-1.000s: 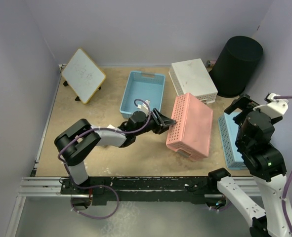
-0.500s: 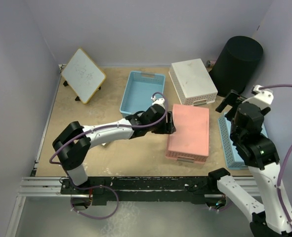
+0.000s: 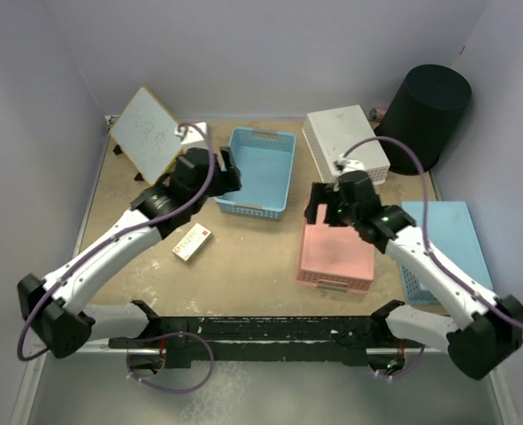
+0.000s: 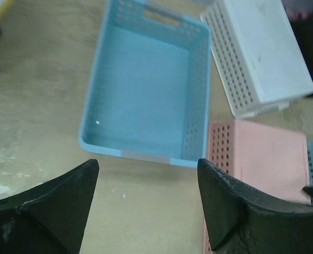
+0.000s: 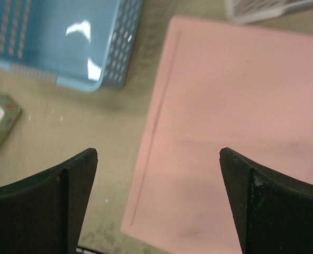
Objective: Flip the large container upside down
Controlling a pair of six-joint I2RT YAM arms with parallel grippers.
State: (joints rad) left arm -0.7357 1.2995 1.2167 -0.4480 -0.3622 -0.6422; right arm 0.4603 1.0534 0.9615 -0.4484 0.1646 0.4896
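The large container [image 3: 425,113] is the pink basket. A tall round black wastebasket stands in the far right corner against the wall. From above I cannot tell whether its top is the open mouth or the base. Neither gripper is near it. My left gripper [image 3: 228,172] is open and empty, hovering at the near left edge of the open blue basket [image 3: 257,168]; in the left wrist view the gripper [image 4: 148,174] hangs over bare table. My right gripper [image 3: 318,209] is open and empty over the pink basket's left edge, as the right wrist view [image 5: 159,159] also shows.
The pink basket [image 3: 336,246] lies upside down at centre right. A white basket [image 3: 345,142] lies upside down beside the wastebasket. Another blue basket [image 3: 444,250] lies upside down at the right edge. A whiteboard [image 3: 150,133] stands at back left. A small box [image 3: 193,241] lies near centre left.
My left gripper left the pink basket and moved back left to the open blue basket. The pink basket now lies flat. My right arm swung down and left over it.
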